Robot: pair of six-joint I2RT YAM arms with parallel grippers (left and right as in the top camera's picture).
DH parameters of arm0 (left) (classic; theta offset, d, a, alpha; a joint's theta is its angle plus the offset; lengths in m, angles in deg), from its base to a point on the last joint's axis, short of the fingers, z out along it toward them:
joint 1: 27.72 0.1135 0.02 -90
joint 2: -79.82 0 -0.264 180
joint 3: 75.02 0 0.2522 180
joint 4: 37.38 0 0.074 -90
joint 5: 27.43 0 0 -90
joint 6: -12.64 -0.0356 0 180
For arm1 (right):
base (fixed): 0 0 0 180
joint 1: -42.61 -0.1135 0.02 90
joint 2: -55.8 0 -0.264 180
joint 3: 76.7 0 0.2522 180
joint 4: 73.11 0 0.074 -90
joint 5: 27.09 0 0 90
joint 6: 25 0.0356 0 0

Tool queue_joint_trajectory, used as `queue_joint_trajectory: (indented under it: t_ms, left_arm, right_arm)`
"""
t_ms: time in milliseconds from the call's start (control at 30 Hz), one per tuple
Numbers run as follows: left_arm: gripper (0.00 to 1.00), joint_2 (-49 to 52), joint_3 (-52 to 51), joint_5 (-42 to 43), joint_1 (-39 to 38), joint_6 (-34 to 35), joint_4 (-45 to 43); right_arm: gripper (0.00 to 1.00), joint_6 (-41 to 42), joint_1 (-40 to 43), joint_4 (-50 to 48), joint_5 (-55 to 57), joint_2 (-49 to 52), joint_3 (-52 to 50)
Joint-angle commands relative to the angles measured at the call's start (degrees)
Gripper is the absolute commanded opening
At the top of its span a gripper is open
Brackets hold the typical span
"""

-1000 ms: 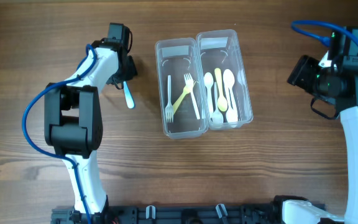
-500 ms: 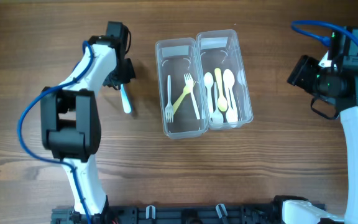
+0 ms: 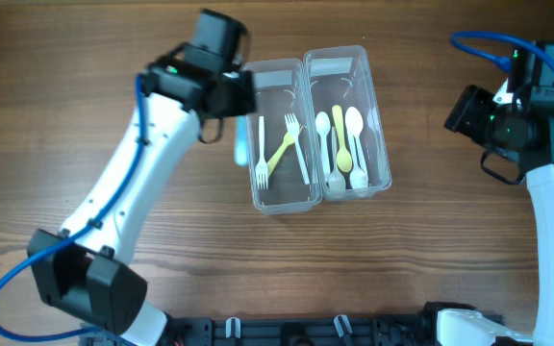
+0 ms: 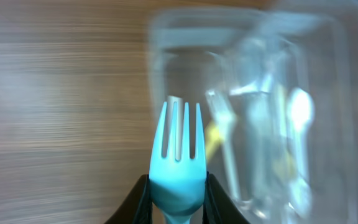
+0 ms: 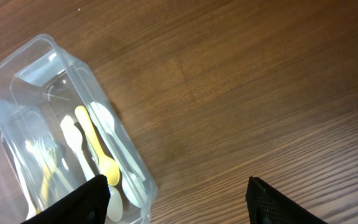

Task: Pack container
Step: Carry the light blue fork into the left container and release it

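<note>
Jaws of the left gripper (image 4: 176, 205) pinch a blue fork (image 4: 178, 140) right at the left wall of the clear fork box (image 3: 250, 183). The right gripper (image 5: 178, 202) gapes open with nothing in it, well off to the right of that box.

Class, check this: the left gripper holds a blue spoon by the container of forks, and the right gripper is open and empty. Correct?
No: the left gripper holds a blue fork, not a spoon; the left wrist view shows its tines. The rest stands: container of forks alongside, right gripper open and empty.
</note>
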Motion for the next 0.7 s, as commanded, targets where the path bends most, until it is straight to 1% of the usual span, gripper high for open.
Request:
queue_joint_trajectory:
  t_ms: [0,67,233,267,300,367,433,533,600,633,667]
  left_arm:
    - [0.04,0.39,0.72,0.90,-5.44,3.02,-0.20]
    - [0.04,2.05,0.46,-0.31,-7.10,4.33,-0.79]
    - [0.05,8.33,0.44,-1.53,-8.48,4.33,-1.62]
    - [0.10,9.70,0.44,-1.53,-8.48,4.33,-1.84]
    - [0.20,10.67,0.44,-1.53,-8.48,4.33,-2.14]
    - [0.37,11.61,0.44,-1.55,-8.48,4.33,-2.64]
    - [0.49,11.78,0.46,-1.57,-8.48,4.31,-3.30]
    - [0.56,10.69,1.99,-1.57,-8.37,4.26,-2.60]
    - [0.59,9.27,3.69,-1.57,-8.20,4.04,-1.07]
    - [0.64,8.13,4.66,-1.60,-8.00,3.63,0.07]
    - [0.64,7.32,5.14,-1.60,-7.82,3.61,0.70]
  right_arm:
    - [0.70,-0.33,0.28,-0.17,-0.87,0.31,-0.17]
    - [0.70,-0.33,0.28,-0.17,-0.87,0.31,-0.17]
    - [0.71,-0.48,0.28,-0.02,-0.85,0.31,-0.17]
    - [0.71,-1.42,0.28,-0.26,-0.90,0.31,-0.17]
    - [0.71,-1.88,0.28,-0.48,-0.90,0.31,-0.17]
    - [0.72,-1.84,0.28,-0.61,-0.90,0.31,-0.17]
    - [0.72,-1.86,0.28,-0.59,-0.90,0.31,-0.17]
    - [0.77,-3.43,0.28,-0.63,-0.85,0.31,-0.17]
    - [0.77,-5.03,0.28,-0.72,-0.39,0.42,-0.61]
    - [0.77,-5.77,0.28,-0.98,0.07,0.42,-1.42]
    - [0.76,-6.36,0.28,-1.44,0.50,0.44,-2.64]
